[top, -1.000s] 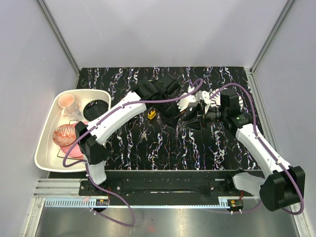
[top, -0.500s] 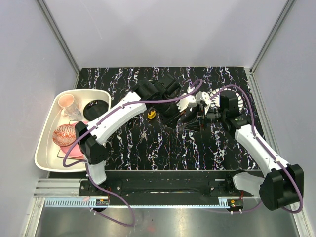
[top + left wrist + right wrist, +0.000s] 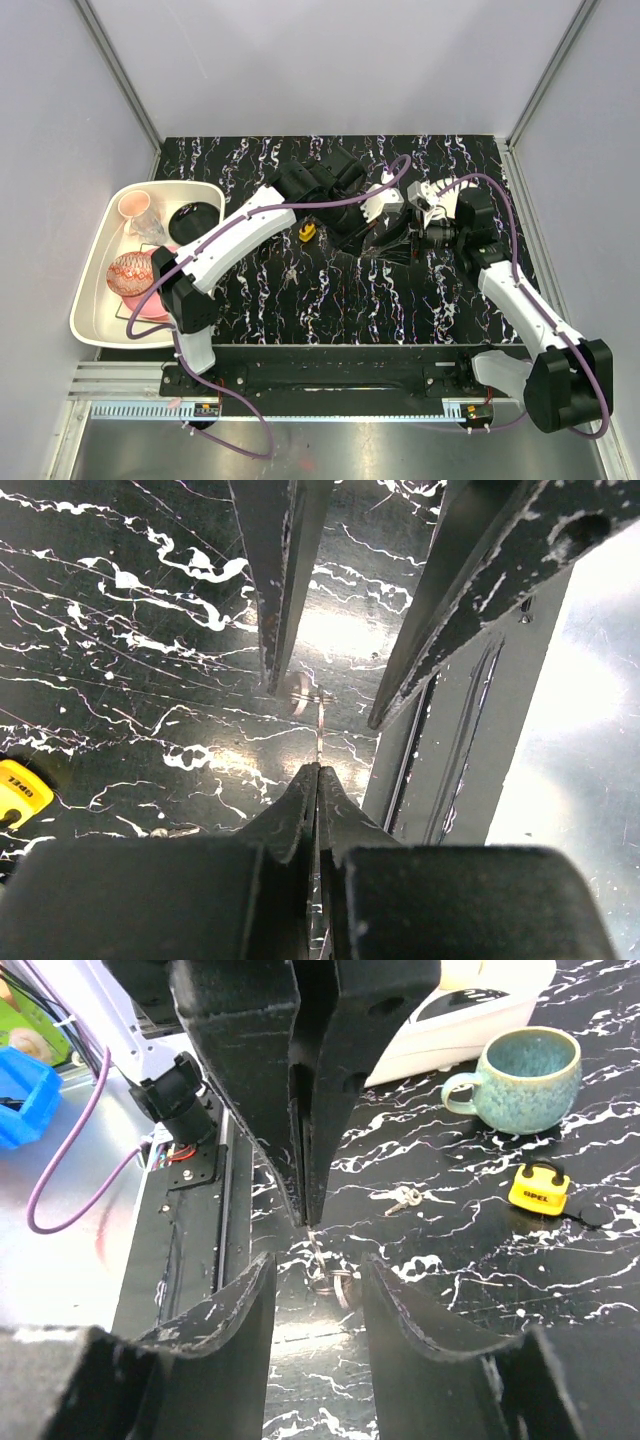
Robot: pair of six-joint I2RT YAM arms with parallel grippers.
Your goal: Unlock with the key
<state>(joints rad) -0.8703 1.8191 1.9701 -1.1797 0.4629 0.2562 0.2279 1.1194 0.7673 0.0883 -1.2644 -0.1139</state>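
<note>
Barely visible, key pinched edge-on in left claw, padlock cropped.

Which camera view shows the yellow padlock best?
The right wrist view: the yellow padlock appears whole and unblocked, large enough to show its black loop and dark lettering. The left wrist view catches only part of the padlock, cut off at the left edge. The top view shows the padlock only as a small yellow speck.
</note>
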